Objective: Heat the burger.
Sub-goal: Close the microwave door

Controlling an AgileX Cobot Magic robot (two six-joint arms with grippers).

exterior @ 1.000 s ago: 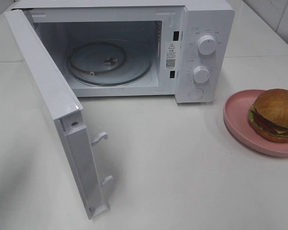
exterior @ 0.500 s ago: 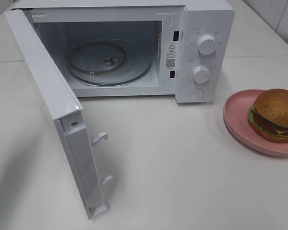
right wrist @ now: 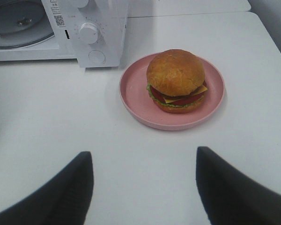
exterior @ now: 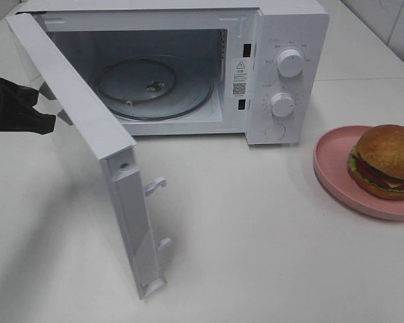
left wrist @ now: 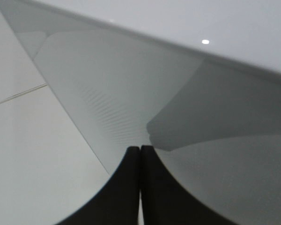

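The burger [exterior: 387, 161] [right wrist: 176, 79] sits on a pink plate [exterior: 333, 161] [right wrist: 136, 93] at the right of the table, beside the white microwave [exterior: 283, 67]. The microwave's door [exterior: 74, 101] [left wrist: 131, 93] stands partly open, showing the glass turntable [exterior: 151, 87] inside. My left gripper [exterior: 48, 122] [left wrist: 140, 152] is shut, with its tips against the door's outer face. My right gripper [right wrist: 143, 187] is open and empty, a short way in front of the plate; it is outside the exterior high view.
The door's free edge with its two latch hooks [exterior: 158, 185] juts over the table in front of the oven. The plate lies close to the table's right edge. A tiled wall rises behind at the right.
My left gripper has come in from the left and met the door's outer face. The door has swung a little toward the oven. Burger and plate have not moved.
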